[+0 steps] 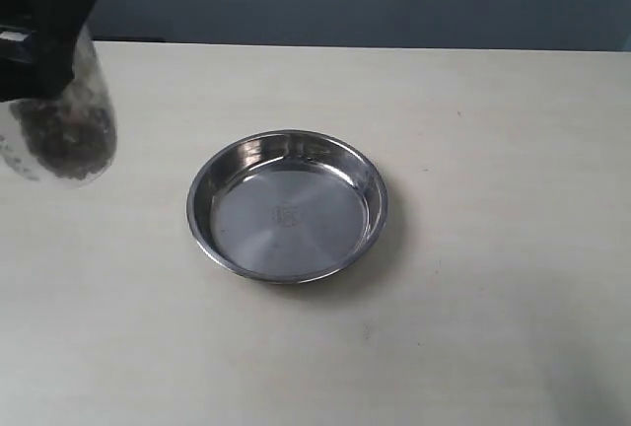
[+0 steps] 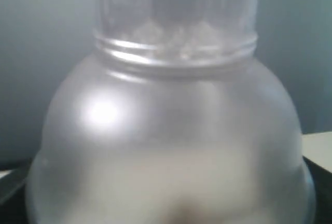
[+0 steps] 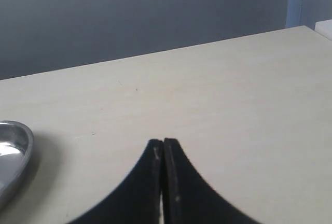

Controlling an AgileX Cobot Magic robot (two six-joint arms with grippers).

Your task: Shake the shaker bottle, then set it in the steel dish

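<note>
Shaker bottle hangs above the bench, pinched in the left claw, apart from the empty steel dish. Shaking looks underway at best, and placing remains. The right claw is pressed together, idle.

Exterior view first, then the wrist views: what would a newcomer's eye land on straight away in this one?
The shiny steel dish sits empty at the middle of the pale table. At the far left edge the left hand grips the frosted shaker bottle, dark granules showing inside; the bottle fills the left wrist view. The right hand is shut, with the dish's rim at the edge of its view.
</note>
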